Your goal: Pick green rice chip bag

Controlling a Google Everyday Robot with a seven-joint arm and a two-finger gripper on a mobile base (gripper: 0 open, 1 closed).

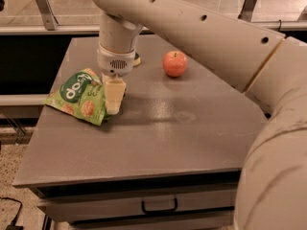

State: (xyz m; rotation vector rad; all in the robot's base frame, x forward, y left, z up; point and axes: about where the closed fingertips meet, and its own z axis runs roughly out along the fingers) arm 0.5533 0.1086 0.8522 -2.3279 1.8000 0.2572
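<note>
Since every position below is referenced to the bag, locate it first: the bag is a crinkled light-green pouch with a dark green round logo and pictures of round tan rice cakes.

1. Arm. My arm enters from the right of the bag, passes above and behind it, and turns straight down at the wrist, just behind the bag's right edge.

2. Table. The grey table lies directly under the bag and supports it. The bag lies flat on the surface, and its left corner is close to the table's left edge.

3. Drawer. A drawer with a dark handle sits below and to the right of the bag, well apart from it, under the table's near edge.

4. Gripper. My gripper points downward at the bag's right edge, and its cream tip overlaps that edge in this view. It is partly open and closing; I cannot tell whether it touches the bag. The bag is not lifted.

5. Apple. A red apple stands upright to the right of the bag and farther back, well apart from it.

6. Small item. A small item sits behind the bag, mostly hidden by my wrist.
</note>
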